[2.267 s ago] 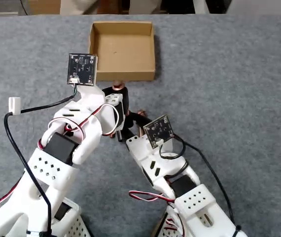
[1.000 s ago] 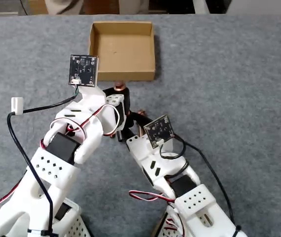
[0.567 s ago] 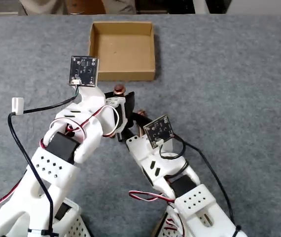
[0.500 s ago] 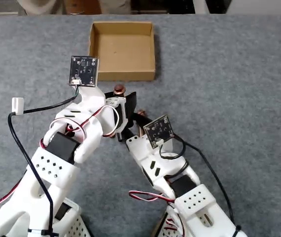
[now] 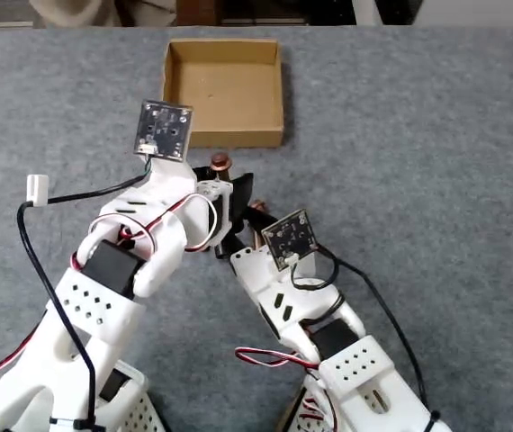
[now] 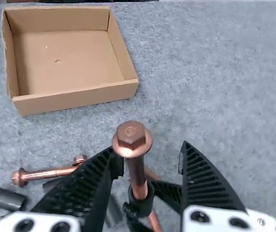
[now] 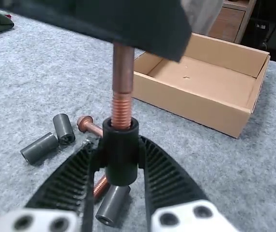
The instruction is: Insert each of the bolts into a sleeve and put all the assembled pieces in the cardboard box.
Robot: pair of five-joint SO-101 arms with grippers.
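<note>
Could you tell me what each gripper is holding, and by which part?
The right gripper clamps the sleeve by its sides, with the bolt standing in its top. The left gripper holds nothing: its jaws stand open around the bolt's shaft.

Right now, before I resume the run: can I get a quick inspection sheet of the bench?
Surface: grey felt-like table, flat.
Job's things: box empty; one bolt upright, its threaded end in a sleeve; loose bolts and loose sleeves lie on the table by the grippers.
Clutter: nothing seen.
Grippers: right gripper shut on the sleeve; left gripper open, jaws either side of the bolt just under its head.
Cables: black cable loops off the left arm; second cable runs along the right arm; neither lies on the parts.
Surroundings: wooden drawers beyond the table.
</note>
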